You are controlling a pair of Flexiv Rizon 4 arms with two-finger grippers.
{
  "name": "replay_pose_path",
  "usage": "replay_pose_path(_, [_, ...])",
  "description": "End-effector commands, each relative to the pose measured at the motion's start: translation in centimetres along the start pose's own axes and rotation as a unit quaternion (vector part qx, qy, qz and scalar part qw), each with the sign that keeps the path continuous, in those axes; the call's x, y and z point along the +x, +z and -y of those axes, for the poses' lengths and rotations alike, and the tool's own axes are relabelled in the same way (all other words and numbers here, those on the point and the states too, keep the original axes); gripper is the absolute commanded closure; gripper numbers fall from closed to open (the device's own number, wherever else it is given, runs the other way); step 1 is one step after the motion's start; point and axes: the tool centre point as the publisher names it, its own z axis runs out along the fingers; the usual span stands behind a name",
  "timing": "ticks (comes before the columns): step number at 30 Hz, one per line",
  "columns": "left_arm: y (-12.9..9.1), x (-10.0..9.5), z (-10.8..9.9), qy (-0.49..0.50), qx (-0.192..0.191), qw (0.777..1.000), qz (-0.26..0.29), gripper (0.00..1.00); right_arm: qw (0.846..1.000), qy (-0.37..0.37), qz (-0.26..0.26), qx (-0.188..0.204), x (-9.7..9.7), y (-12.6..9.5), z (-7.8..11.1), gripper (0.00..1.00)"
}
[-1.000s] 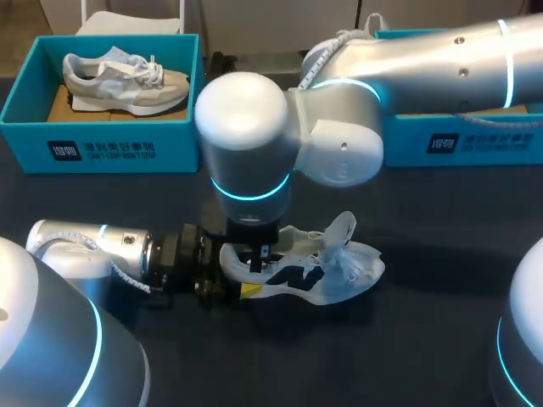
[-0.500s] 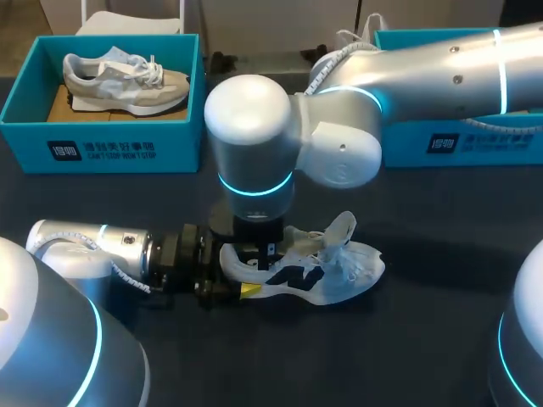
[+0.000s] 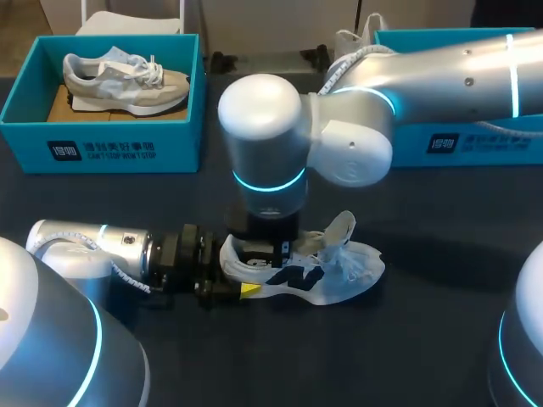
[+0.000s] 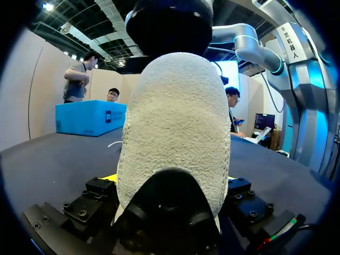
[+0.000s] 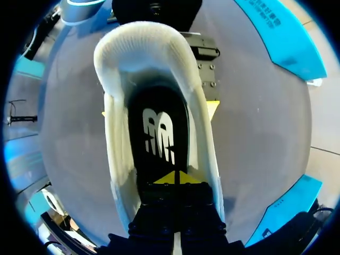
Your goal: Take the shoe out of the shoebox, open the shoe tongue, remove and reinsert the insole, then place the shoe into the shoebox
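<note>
Sneaker (image 3: 327,280), white, resting on its sole on table (image 3: 424,339) near middle, front to back, about mid-width, toe toward right edge, tongue (image 3: 342,227) raised. Heel (image 4: 175,133) clamped between fingers of left gripper (image 4: 170,183), one yellow tip on each side. Right gripper (image 5: 175,178) down inside shoe opening, tips pressed together just over insole (image 5: 158,127); cannot tell whether anything pinched. Teal shoebox (image 3: 102,148) at far left corner, grey sneaker (image 3: 119,80) inside; second teal shoebox (image 3: 475,140) at far right.
</note>
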Motion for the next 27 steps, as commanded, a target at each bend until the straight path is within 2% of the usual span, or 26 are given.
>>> replay_pose_path(1, [0.0,0.0,0.0,0.000,-0.001,1.000,0.001,1.00,1.000,0.003,-0.002,-0.001,-0.1,-0.2,1.0,0.89])
replay_pose_path(3, [0.0,0.0,0.0,0.000,-0.001,1.000,0.001,1.00,1.000,0.003,-0.002,-0.002,-0.1,-0.2,1.1,0.74])
replay_pose_path(4, [0.0,0.0,0.0,0.000,-0.001,1.000,0.001,1.00,1.000,0.004,-0.004,0.002,-0.2,-0.1,1.2,0.71])
replay_pose_path(14, [0.0,0.0,0.0,0.000,-0.001,1.000,0.001,1.00,0.999,0.006,-0.034,-0.001,-0.7,1.3,1.3,0.65])
replay_pose_path(18, [0.0,0.0,0.0,0.000,-0.001,1.000,0.001,1.00,0.999,0.013,-0.047,-0.001,-0.6,2.1,1.4,0.57])
replay_pose_path(27, [0.0,0.0,0.0,0.000,-0.001,1.000,0.001,1.00,0.995,0.023,-0.098,0.003,-0.1,3.4,1.6,0.60])
